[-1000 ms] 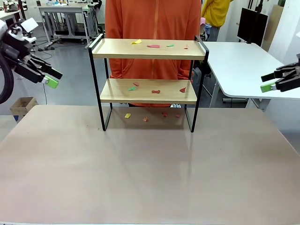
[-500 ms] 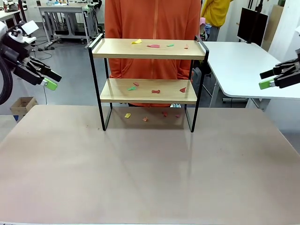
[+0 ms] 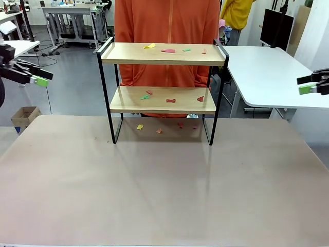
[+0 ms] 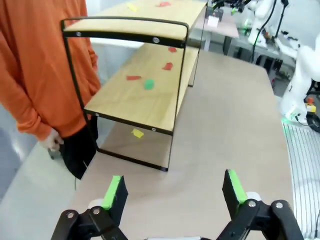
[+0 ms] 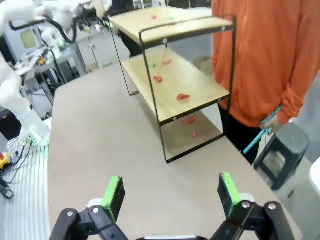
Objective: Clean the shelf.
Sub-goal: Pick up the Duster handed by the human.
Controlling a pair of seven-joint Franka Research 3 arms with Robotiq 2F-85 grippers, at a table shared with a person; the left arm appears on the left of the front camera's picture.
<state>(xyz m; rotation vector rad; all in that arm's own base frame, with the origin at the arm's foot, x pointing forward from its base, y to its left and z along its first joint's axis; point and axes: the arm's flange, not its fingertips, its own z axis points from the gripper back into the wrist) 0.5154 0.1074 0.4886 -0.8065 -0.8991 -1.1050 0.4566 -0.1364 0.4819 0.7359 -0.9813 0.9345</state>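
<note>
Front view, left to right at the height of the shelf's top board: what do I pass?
left gripper → shelf → on its top board: yellow scrap → red scrap → green scrap → small red scrap → right gripper

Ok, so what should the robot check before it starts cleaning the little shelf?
1. Left gripper open: ok.
2. Right gripper open: ok.
3. A gripper holding something to wipe with: not ok, both empty.
4. Shelf upright on the table: ok.
5. Boards clean: not ok, coloured scraps on both.
6. Person's hand away from the boards: ok, down by the person's side.
</note>
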